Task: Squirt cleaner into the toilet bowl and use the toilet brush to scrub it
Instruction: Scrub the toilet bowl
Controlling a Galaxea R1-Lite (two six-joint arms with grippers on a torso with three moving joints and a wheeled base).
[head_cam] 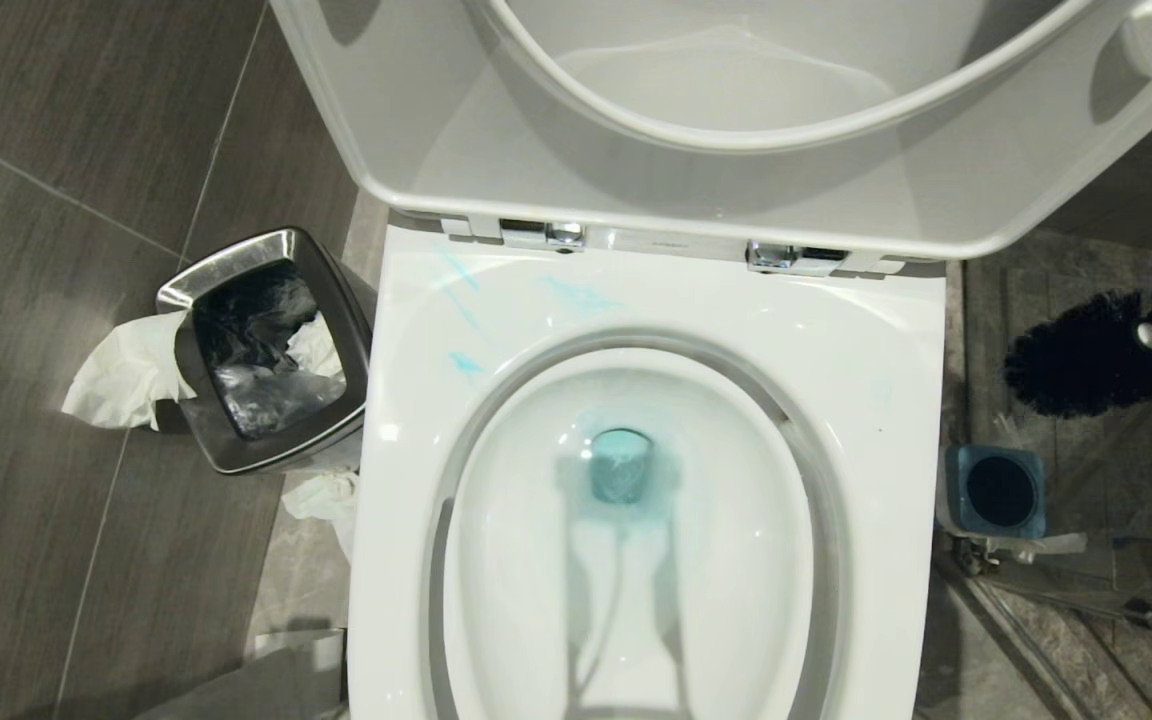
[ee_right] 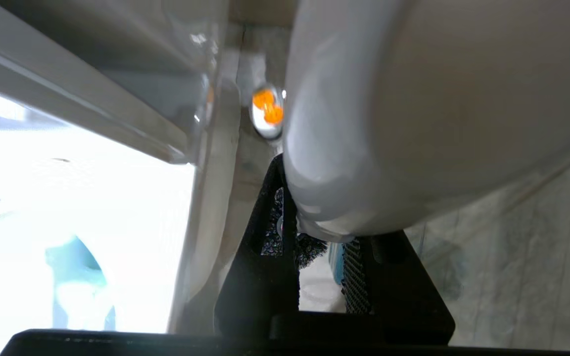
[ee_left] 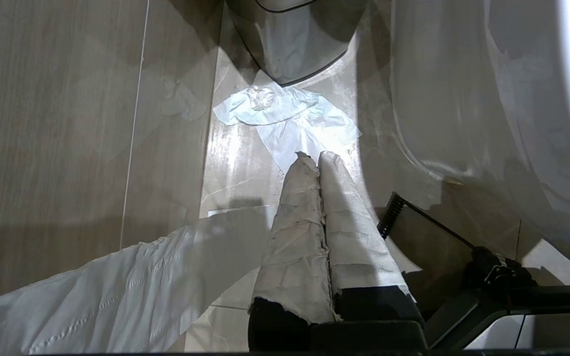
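Toilet brush (head_cam: 1096, 352) pinched by its white handle in right gripper (ee_right: 319, 257), bristles right of toilet bowl (head_cam: 886, 330), above blue holder (head_cam: 994, 492). Left gripper (ee_left: 313, 157) pressed together near floor.

One toilet bowl (head_cam: 896, 400) stands open, with one seat-and-lid unit (head_cam: 656, 190) raised behind it on two chrome hinges (head_cam: 546, 235). One pool of blue-tinted cleaner (head_cam: 621, 470) sits at the drain, and about three pale blue smears (head_cam: 461, 365) mark the rim. One toilet brush (head_cam: 1086, 352) and one blue-grey holder (head_cam: 996, 490) are to the right. One steel bin (head_cam: 266, 350) stands left, with two crumpled tissues (head_cam: 121, 375) beside it.
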